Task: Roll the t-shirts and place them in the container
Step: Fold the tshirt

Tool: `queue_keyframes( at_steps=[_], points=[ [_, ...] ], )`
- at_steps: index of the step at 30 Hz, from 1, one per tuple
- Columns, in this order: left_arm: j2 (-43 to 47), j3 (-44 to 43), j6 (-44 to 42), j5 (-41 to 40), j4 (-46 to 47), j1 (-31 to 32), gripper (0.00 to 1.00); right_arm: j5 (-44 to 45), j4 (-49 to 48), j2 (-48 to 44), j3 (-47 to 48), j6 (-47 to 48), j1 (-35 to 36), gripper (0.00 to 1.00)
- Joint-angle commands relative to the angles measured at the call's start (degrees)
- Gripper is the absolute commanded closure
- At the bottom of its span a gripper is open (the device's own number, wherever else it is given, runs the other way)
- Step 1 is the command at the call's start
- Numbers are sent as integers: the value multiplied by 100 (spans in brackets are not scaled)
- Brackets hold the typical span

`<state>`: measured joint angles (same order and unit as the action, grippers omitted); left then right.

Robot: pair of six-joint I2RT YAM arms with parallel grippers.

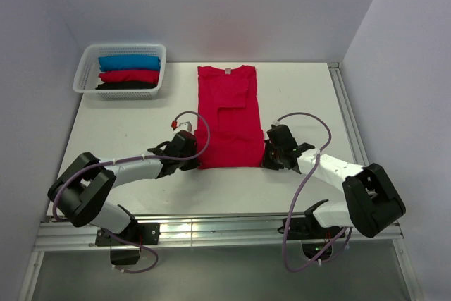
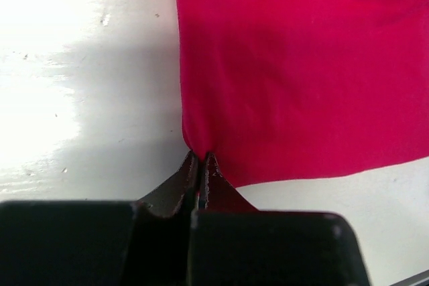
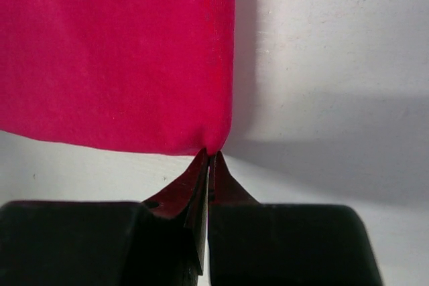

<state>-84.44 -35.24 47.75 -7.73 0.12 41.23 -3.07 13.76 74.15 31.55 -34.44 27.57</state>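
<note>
The white table [image 1: 127, 139] carries the crimson t-shirt [image 1: 227, 118] at its middle, folded into a strip whose long axis runs from near edge to far edge, collar farthest. Only the overhead view shows the basket [image 1: 83, 75] at the far left corner, holding a blue roll [image 1: 129, 63], red roll [image 1: 129, 75] and black roll [image 1: 127, 85]. The left gripper [image 2: 202, 159] pinches the hem's near left corner and the right gripper [image 3: 209, 155] its near right corner, each with fingers pressed together on cloth. The white neck label [image 1: 228, 70] is too small to read.

Glossy white rectangular table [image 1: 127, 125], boxed by plain pale grey walls [image 1: 232, 5] left, far and right; silver metal rail [image 1: 225, 234] along its near edge.
</note>
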Motion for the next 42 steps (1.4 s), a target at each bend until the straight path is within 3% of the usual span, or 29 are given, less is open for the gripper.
queue_keyframes(
  at_steps=[1,13,20,28,37,42],
  points=[
    [-134,-315,24,-238,-1188,25,100,-79,197,-207,264,60,82,100],
    [489,-395,94,588,-2058,25,100,-589,1066,-1085,141,112,82,100],
    [842,-808,68,729,-2604,25,100,-554,1665,-1271,554,288,82,100],
    [1070,-1239,200,518,-2956,-27,100,-458,1630,-1465,703,279,82,100],
    [816,-2083,-46,534,-3282,-484,100,-326,1849,-948,1652,464,73,100],
    [368,-2329,-318,878,-3124,-1152,100,-369,1823,-393,2162,640,-50,100]
  ],
)
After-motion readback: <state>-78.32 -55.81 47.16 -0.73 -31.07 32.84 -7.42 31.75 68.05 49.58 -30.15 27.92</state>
